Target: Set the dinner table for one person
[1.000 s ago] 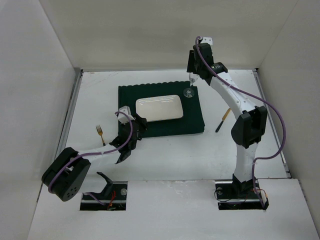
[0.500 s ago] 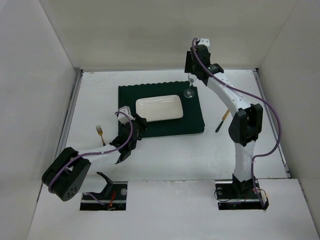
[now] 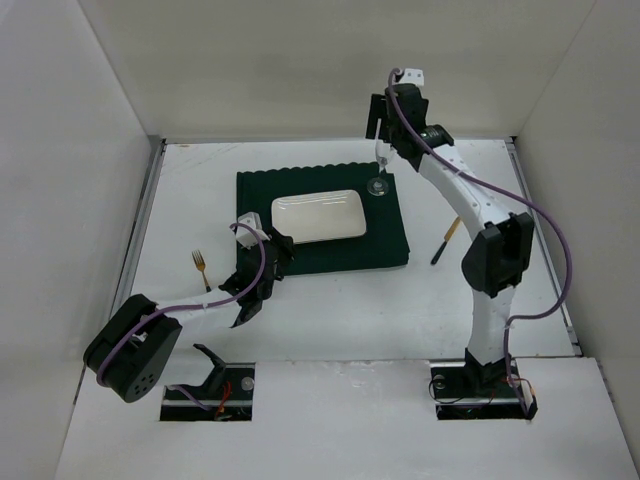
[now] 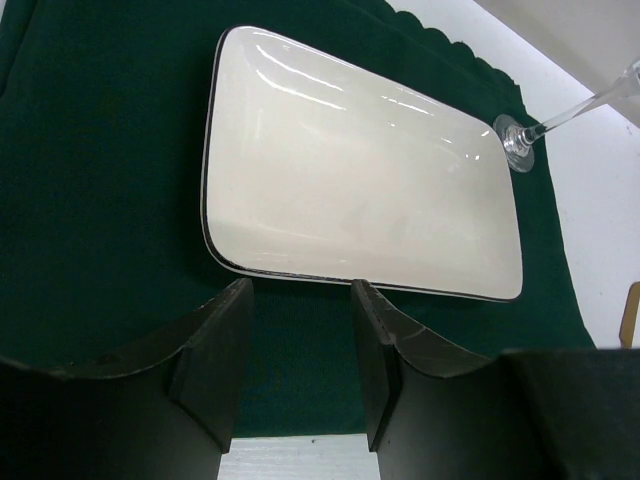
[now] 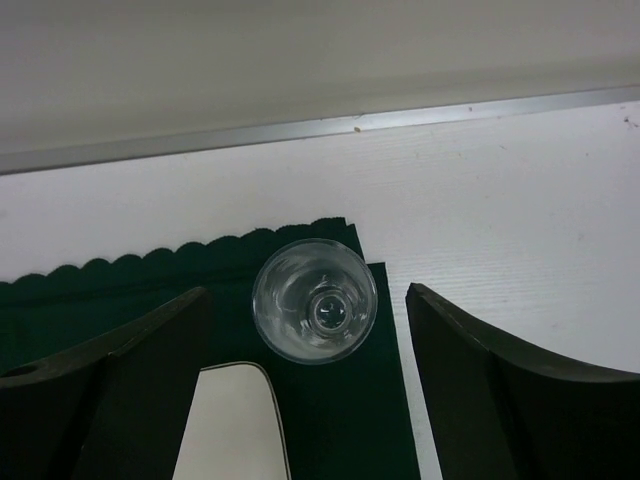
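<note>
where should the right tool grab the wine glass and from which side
Probably the bowl of the wine glass, from straight above: it stands upright on the placemat corner, its round rim centred between the fingers of the open right tool.

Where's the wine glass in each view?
Top external: wine glass at the placemat's far right corner.
Left wrist: upper right, foot and stem only.
Right wrist: centre, seen from above, inside the open right gripper.
Shared landmark: the white plate beside it.
</note>
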Robot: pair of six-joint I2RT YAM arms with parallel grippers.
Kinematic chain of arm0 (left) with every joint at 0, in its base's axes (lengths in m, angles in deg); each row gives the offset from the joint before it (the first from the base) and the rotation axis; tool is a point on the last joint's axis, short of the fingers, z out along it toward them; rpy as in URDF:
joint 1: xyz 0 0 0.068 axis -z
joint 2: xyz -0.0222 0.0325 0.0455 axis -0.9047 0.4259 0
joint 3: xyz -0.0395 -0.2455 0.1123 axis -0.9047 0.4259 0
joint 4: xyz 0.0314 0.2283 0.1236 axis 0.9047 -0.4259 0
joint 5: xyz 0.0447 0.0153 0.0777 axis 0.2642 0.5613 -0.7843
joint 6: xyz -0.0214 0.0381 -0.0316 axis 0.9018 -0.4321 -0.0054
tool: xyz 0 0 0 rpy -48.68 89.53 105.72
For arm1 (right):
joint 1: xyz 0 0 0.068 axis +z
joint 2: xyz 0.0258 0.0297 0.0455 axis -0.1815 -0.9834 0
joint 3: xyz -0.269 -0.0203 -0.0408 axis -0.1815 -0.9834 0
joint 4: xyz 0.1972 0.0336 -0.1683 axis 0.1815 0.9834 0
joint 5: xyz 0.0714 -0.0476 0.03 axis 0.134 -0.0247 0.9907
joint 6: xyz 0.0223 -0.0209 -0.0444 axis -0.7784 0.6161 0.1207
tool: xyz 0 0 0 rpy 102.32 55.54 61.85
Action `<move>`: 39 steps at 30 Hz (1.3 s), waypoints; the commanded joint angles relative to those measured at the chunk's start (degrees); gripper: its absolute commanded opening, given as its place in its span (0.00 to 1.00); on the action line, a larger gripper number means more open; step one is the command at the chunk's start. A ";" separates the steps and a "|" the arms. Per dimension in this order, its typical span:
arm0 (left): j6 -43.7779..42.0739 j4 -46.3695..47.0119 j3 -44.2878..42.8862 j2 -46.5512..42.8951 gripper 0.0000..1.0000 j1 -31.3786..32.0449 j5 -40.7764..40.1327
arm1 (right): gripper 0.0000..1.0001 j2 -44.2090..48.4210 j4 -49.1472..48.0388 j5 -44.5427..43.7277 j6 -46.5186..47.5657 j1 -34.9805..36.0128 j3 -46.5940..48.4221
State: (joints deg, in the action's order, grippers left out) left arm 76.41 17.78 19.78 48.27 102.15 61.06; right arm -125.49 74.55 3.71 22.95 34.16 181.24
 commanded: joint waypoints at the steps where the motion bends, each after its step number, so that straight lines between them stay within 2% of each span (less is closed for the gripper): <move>1: -0.18 2.60 -0.21 0.03 0.41 -0.50 -0.29 | 0.85 8.21 -2.59 -0.29 0.04 0.33 0.79; 5: -0.36 2.77 0.23 -0.94 0.41 -0.50 -0.64 | 0.85 15.85 -4.34 -0.55 -1.18 0.07 -7.18; 9: 0.17 2.77 0.67 -1.82 0.41 -0.94 -0.47 | 0.79 29.19 -12.06 -3.09 -6.35 -1.07 -27.46; 12: 0.26 3.04 1.02 -2.52 0.41 -0.58 -1.00 | 0.60 40.19 -17.26 -5.21 -12.06 -2.12 -46.18; 14: 0.43 3.30 1.02 -2.26 0.41 -0.67 -0.82 | 0.38 45.47 -18.50 -5.39 -16.28 -3.44 -57.08; 15: 0.52 3.30 1.02 -2.26 0.41 -0.67 -0.73 | 0.30 47.23 -18.50 -5.39 -18.13 -4.40 -61.66; 17: 0.78 3.30 1.11 -2.43 0.41 -0.58 -0.73 | 0.24 49.35 -17.98 -5.21 -21.04 -7.12 -69.58; 20: 0.87 3.30 1.02 -1.91 0.41 -0.50 -0.65 | 0.25 50.76 -17.45 -4.25 -24.73 -10.30 -77.16; 26: 0.87 3.30 1.63 -3.31 0.41 -1.02 -1.00 | 0.45 43.83 -17.88 -3.02 -24.56 -10.65 -79.99; 39: 1.23 3.48 6.55 -13.33 0.41 -4.01 -6.53 | 0.44 33.98 -23.86 2.08 -22.63 -10.65 -78.32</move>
State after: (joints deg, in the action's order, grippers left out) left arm 77.11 18.20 25.00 38.04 98.70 57.87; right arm -90.62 54.84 4.78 0.17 23.28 101.18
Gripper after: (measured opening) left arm 0.411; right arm 0.445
